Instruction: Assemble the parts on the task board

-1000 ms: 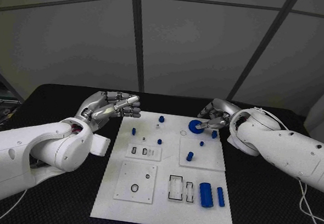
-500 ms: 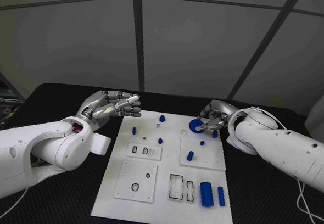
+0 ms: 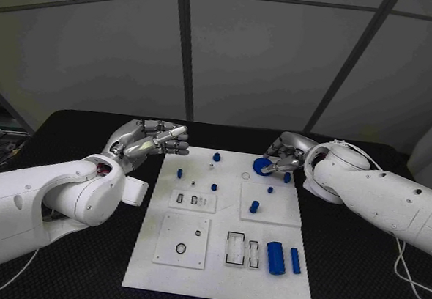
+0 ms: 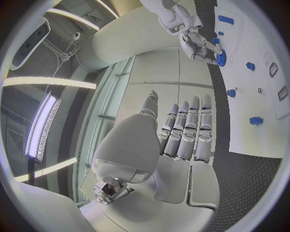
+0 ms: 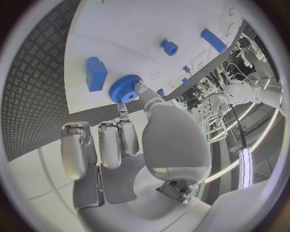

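My right hand (image 3: pixel 279 159) pinches the gear (image 3: pixel 262 167) at the board's (image 3: pixel 211 282) far edge; my left hand (image 3: pixel 153 140), fingers together, holds nothing. Cylinders (image 3: pixel 275 259) lie loose (most assembly remains, I judge).

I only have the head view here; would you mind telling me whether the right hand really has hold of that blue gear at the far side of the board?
Observer: Yes. In the right wrist view the right hand pinches the blue gear at its edge, held flat, teeth showing.
Operator: Thank you. Is the gear resting on the board?
Observer: I cannot tell; the gear sits over the task board, close beside a blue block.
Operator: And the left hand?
Observer: The left wrist view shows the left hand holding nothing, fingers straight, side by side, over the black table beside the board.
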`<action>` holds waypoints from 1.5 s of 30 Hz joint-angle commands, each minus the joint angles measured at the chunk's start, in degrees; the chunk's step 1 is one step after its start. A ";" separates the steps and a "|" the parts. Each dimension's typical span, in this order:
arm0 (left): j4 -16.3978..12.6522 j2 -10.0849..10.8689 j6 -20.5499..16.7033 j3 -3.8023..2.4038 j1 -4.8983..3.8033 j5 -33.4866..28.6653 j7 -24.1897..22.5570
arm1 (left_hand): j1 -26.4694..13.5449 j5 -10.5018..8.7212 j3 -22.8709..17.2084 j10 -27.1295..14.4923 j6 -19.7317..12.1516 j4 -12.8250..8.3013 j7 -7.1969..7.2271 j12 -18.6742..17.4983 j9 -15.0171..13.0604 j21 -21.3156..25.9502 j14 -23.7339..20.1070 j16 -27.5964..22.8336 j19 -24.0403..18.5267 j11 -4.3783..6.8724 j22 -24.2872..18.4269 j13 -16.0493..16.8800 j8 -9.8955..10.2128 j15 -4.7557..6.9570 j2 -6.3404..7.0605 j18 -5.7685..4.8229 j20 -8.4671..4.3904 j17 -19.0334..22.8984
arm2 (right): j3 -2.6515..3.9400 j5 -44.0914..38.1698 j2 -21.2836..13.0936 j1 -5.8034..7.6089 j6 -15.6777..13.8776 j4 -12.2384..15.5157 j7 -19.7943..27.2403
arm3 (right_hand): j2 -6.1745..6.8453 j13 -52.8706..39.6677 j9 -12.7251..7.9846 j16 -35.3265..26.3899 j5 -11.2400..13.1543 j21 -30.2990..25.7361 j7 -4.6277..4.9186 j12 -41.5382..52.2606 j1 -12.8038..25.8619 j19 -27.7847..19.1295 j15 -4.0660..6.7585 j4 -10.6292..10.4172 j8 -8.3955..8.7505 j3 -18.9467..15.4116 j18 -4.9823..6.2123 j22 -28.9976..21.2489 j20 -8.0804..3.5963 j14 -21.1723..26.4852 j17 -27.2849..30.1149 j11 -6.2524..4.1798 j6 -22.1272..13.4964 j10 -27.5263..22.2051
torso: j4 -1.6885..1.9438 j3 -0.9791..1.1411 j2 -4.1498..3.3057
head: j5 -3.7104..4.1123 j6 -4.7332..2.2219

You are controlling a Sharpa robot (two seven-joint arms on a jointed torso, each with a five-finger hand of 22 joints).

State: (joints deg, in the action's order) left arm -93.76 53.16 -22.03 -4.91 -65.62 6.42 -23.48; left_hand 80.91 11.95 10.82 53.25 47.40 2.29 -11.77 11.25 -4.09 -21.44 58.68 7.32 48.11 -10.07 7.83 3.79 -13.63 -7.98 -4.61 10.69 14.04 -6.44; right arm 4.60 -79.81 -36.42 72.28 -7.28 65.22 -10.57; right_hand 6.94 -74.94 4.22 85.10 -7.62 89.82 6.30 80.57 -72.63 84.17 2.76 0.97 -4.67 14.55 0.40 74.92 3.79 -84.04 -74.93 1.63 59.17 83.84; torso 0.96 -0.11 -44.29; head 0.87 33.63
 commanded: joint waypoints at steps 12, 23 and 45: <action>-0.05 0.08 0.69 -0.06 -0.07 0.24 -0.14 | 0.60 -0.40 0.00 0.04 -0.26 -0.39 -0.67 -0.30 0.07 0.21 -0.06 -0.41 0.39 -0.26 -0.11 -0.06 0.36 -0.28 0.00 -0.34 0.14 -0.10 | -0.18 -2.93 -0.91 -0.38 -6.21 2.82 2.52 | -4.30 -6.33 2.76 0.76 -6.57 0.18 -2.24 1.68 -0.87 5.83 1.55 2.30 -2.27 3.56 -0.40 15.08 -1.44 -3.90 -5.05 -1.98 7.08 1.68 | -0.02 0.00 0.05 | 0.00 0.03; -0.20 0.22 0.79 -0.06 -0.07 0.24 -0.01 | 0.60 -0.40 0.00 0.04 -0.26 -0.39 -0.67 -0.30 0.07 0.21 -0.06 -0.41 0.39 -0.26 -0.11 -0.06 0.36 -0.28 0.00 -0.34 0.14 -0.10 | -0.09 -4.99 -1.49 -0.36 -10.54 10.03 2.24 | -3.91 -6.45 2.90 0.74 -6.89 0.18 -2.22 1.75 0.05 5.83 1.55 2.49 -1.72 3.47 -0.40 15.08 -1.55 -3.89 -5.00 -2.06 6.79 1.74 | 0.09 -0.05 0.01 | -0.14 -0.16; 0.06 -0.33 0.97 -0.07 -0.08 0.24 0.11 | 0.57 -0.41 0.04 0.04 -0.26 -0.43 -0.67 -0.35 0.07 0.23 -0.08 -0.47 0.39 -0.27 -0.14 -0.06 0.39 -0.29 -0.04 -0.34 0.15 -0.11 | -2.38 -13.09 10.84 -0.45 -11.22 4.45 -0.18 | -3.57 -6.40 3.02 0.57 -7.57 0.18 -2.08 1.63 0.87 5.83 1.46 2.80 -1.00 3.65 -0.40 15.08 -1.52 -3.82 -4.67 -1.98 6.43 1.67 | 0.04 -0.02 -0.03 | -0.54 0.12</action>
State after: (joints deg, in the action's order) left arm -93.68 52.93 -21.76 -4.91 -65.62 6.43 -23.20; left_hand 80.91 11.73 10.82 53.25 47.40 2.29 -11.77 11.25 -4.09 -21.44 58.68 7.11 48.11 -10.07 7.78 3.80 -13.63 -7.99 -4.61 10.68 14.04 -6.48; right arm 2.20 -90.84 -25.84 71.69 -18.05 70.07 -10.36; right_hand 4.25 -74.92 1.59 85.69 -14.92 89.82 5.93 82.04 -71.72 84.06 4.00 3.44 -5.55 18.07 0.42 74.91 2.64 -84.03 -74.91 -0.21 62.04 84.03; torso 1.09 -0.15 -44.32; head 0.37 33.71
